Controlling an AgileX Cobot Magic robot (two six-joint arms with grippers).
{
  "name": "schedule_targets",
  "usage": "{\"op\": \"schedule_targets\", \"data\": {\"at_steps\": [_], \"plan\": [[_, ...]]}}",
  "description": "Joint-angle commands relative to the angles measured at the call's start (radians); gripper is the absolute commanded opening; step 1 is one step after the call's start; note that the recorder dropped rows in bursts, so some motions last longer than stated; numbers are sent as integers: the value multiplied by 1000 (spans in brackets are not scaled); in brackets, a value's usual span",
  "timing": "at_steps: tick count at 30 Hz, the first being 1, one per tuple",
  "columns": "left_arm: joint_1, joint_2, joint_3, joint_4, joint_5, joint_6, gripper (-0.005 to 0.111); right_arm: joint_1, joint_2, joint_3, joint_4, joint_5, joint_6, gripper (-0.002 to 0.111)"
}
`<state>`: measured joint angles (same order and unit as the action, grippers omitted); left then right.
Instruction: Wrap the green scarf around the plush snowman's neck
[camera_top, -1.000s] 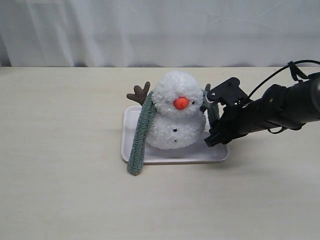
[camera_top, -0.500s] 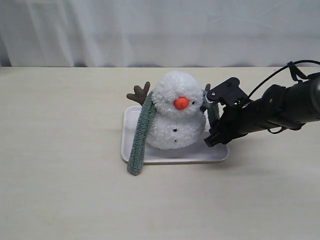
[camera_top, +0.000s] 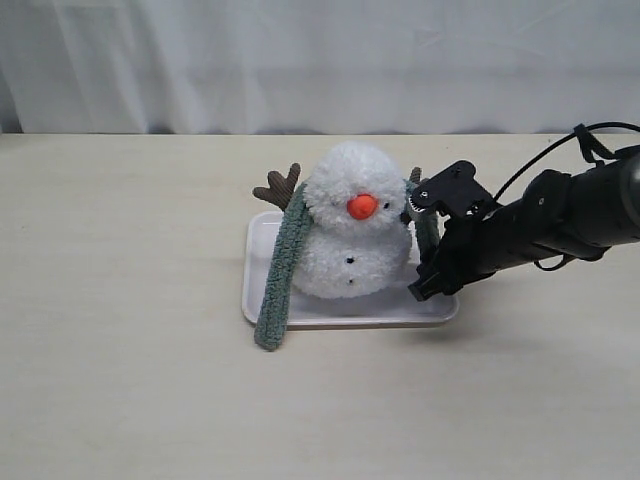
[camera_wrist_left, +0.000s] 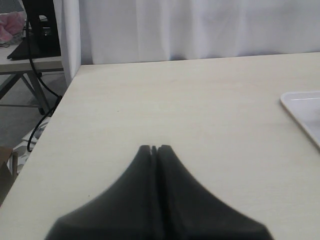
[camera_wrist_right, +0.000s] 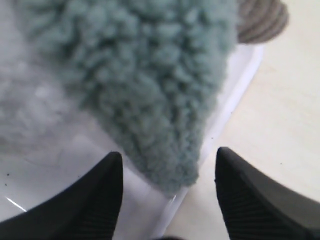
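The plush snowman (camera_top: 352, 238) sits upright on a white tray (camera_top: 300, 312). The green scarf (camera_top: 280, 270) runs behind its neck, one end hanging down on the left over the tray's front edge. The other end (camera_wrist_right: 150, 90) hangs on the right by the tray rim. My right gripper (camera_top: 428, 240) is open, its fingertips on either side of that end's tip without touching it; in the right wrist view the gripper (camera_wrist_right: 167, 162) straddles the rim. My left gripper (camera_wrist_left: 155, 148) is shut and empty over bare table, far from the snowman.
A brown twig arm (camera_top: 278, 187) sticks out behind the scarf on the left, another (camera_wrist_right: 262, 20) by the right end. The tray corner (camera_wrist_left: 302, 107) shows in the left wrist view. A white curtain backs the table; the table's edge (camera_wrist_left: 55, 117) drops to the floor.
My right gripper has dropped slightly and edged closer to the scarf's right end. Snowman, scarf and tray have not moved.
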<state>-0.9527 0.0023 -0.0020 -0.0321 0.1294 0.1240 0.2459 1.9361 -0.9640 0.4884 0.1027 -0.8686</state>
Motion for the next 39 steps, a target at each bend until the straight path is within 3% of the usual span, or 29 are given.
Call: {"op": "schedule_targets", "data": {"at_steps": [1,13,22,25,33,39], "plan": [[-2,-2,2,-13,-31,0,0,2,1,-1,-3,-31,-9,52],[-2,-2,2,-13,-31,0,0,71,-83,-1,-3,-57,-17,52],[-2,-2,2,-13,-31,0,0,68,-83,-1,-3,-72,29,52],[-2,-2,2,-13,-31,0,0,68,-83,-1,-3,-72,43,44],[-2,-2,2,-13,-31,0,0,71,-87,-1,-3,25,20,4],[-2,-2,2,-13,-31,0,0,71,-135,-1,-5,155,17,4]]}}
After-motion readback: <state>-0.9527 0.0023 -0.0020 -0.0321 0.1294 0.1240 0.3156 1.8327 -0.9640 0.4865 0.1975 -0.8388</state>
